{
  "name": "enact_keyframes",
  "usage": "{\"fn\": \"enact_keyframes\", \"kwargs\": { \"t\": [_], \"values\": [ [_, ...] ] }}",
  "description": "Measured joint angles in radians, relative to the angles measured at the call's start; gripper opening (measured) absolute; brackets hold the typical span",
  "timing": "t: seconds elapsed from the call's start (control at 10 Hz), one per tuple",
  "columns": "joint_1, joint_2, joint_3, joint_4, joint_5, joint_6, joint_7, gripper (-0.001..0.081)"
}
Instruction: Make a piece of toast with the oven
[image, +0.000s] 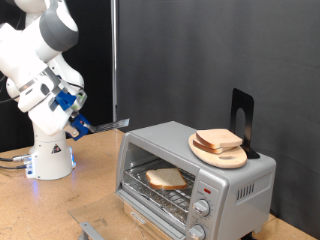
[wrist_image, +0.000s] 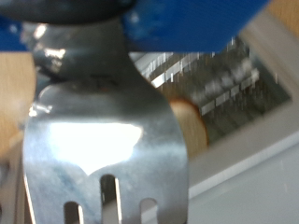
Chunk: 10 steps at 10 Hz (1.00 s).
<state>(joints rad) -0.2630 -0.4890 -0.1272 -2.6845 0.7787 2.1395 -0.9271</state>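
Presently, at the upper left of the exterior view, the white Franka arm (image: 45, 60) is standing on its base (image: 50, 160) on the wooden table (image: 60, 205), with a cable (image: 12, 162) trailing off toward the frame's left edge. Its gripper (image: 78, 118), fitted with blue parts, is sitting left of centre and is clamped on the handle of a metal spatula (image: 108, 126), which is reaching rightward with its end just beside the upper left corner of the oven; contact there cannot be confirmed. In the wrist view the spatula (wrist_image: 103, 140) is filling most of the frame, its broad shiny blade and slots being seen close up, with the gripper's blue body above it; the fingers themselves are not distinguishable in that view. Moving right, the oven (image: 200, 175) is occupying the lower right of the exterior view, its door lying open and lowered at the front. The piece of toast (image: 166, 179) is lying flat on the wire rack (image: 160, 190) inside the oven's chamber, and its brown crust edge (wrist_image: 192, 121) is showing past the spatula in the wrist view. Two round knobs (image: 203, 215) are sitting on the right front panel. On the oven's top, further right, a round wooden board (image: 220, 152) is carrying stacked bread slices (image: 220, 140), and a black stand (image: 243, 120) is rising just behind it.
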Motion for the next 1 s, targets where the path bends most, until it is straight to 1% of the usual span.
{"fn": "enact_keyframes", "kwargs": {
  "t": [0.1,0.2,0.4,0.7,0.8,1.0],
  "values": [
    [0.025,-0.004,0.005,0.007,0.056,-0.003,-0.017,0.0389],
    [0.052,-0.01,0.017,0.015,0.092,-0.003,-0.018,0.0389],
    [0.097,-0.019,0.059,0.035,0.142,0.004,-0.014,0.0389],
    [0.148,-0.019,0.13,0.074,0.202,0.031,-0.005,0.0389],
    [0.162,-0.019,0.156,0.085,0.215,0.038,0.011,0.0389],
    [0.179,-0.01,0.219,0.118,0.229,0.073,0.096,0.0389]
  ]
}}
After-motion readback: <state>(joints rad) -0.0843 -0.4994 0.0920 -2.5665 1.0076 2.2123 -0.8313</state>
